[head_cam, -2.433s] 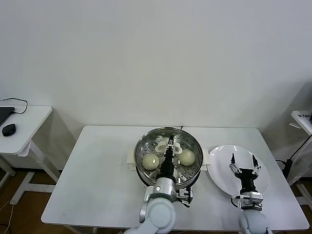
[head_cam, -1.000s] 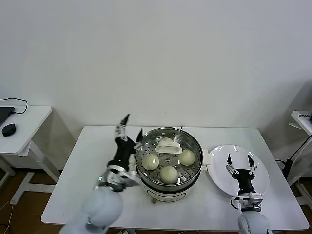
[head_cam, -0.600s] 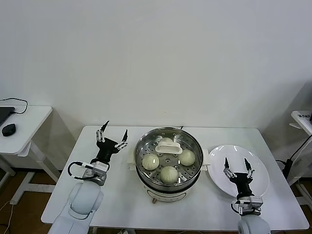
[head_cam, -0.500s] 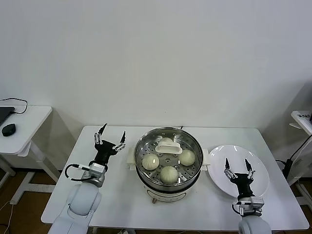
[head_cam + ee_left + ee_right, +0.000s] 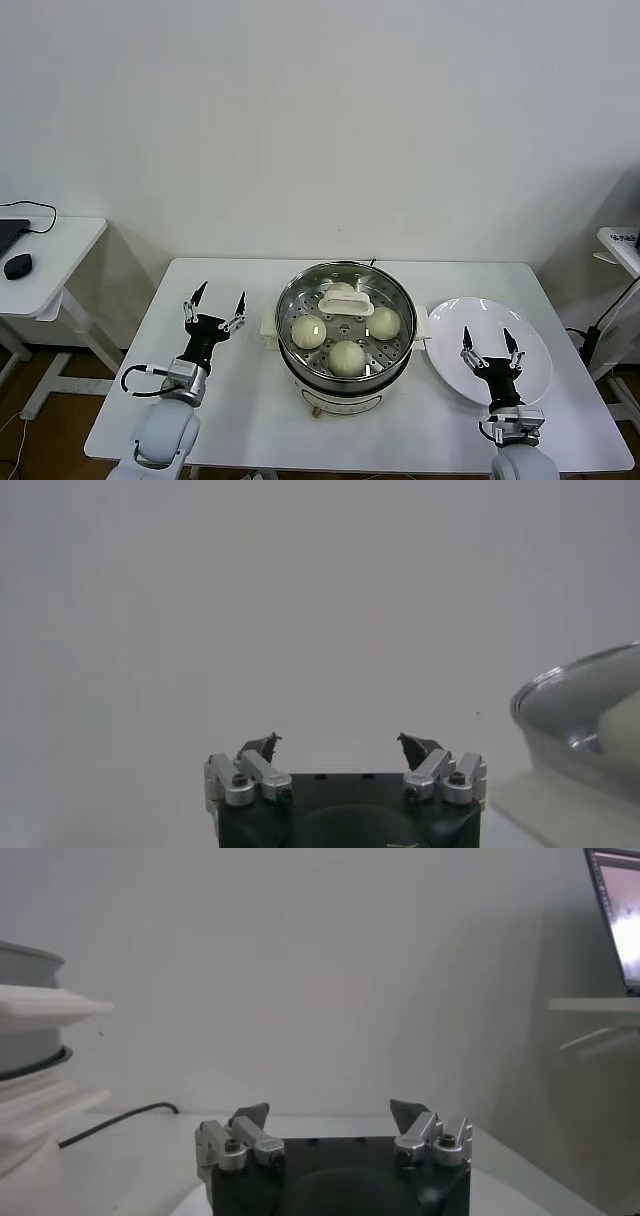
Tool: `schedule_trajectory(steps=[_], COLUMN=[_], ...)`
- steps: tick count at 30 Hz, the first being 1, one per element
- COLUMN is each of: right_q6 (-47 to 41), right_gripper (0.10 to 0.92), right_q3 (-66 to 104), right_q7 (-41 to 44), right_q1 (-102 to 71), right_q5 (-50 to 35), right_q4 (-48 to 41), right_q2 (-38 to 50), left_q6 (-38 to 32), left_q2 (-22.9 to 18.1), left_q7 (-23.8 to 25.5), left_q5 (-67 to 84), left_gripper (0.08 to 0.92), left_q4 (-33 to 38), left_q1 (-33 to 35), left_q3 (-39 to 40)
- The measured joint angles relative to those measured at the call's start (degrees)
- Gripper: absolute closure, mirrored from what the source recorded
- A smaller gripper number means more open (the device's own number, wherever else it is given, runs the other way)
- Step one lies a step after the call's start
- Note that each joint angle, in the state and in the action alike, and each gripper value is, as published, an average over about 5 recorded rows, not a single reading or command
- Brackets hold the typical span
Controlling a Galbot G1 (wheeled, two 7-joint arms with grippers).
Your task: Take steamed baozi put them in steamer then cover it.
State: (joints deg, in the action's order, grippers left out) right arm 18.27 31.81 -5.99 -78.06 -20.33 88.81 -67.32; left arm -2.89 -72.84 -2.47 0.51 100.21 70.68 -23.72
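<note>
Near edge, lower left of the head view: left gripper (image 5: pixel 213 305) over bare table (image 5: pixel 240 410), jaws spread wide, nothing in them. Lower right: right gripper (image 5: pixel 488 344) likewise splayed and empty, above the white plate (image 5: pixel 535 355), which looks bare.

Centre: steamer (image 5: pixel 346 318) w/ steamed baozi (image 5: pixel 346 357) on the perforated tray; three show plainly, a fourth prob. sits under the handle at the back. The cover (image 5: pixel 346 301) seems already seated on the rim, though clear glass makes that hard to confirm.

Risk, as I judge it: if the lid sits skewed, a nudge from either arm could slide it off; glass on metal has little grip.
</note>
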Motion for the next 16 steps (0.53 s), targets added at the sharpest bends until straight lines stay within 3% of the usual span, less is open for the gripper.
schedule_trajectory(steps=[16], right_q6=[-0.29], right_gripper=[0.203], right_q3=[0.53], right_q7=[0.32], right_q1=[-0.74], right_q5=[-0.21], right_q4=[0.79], right_q2=[-0.3], left_q6=[-2.53], left_q2=[-0.54], left_q7=[-0.02], left_q5=[1.38], left_gripper=[0.177], left_q4=[-1.72], left_q1=[1.79], left_q3=[-0.95])
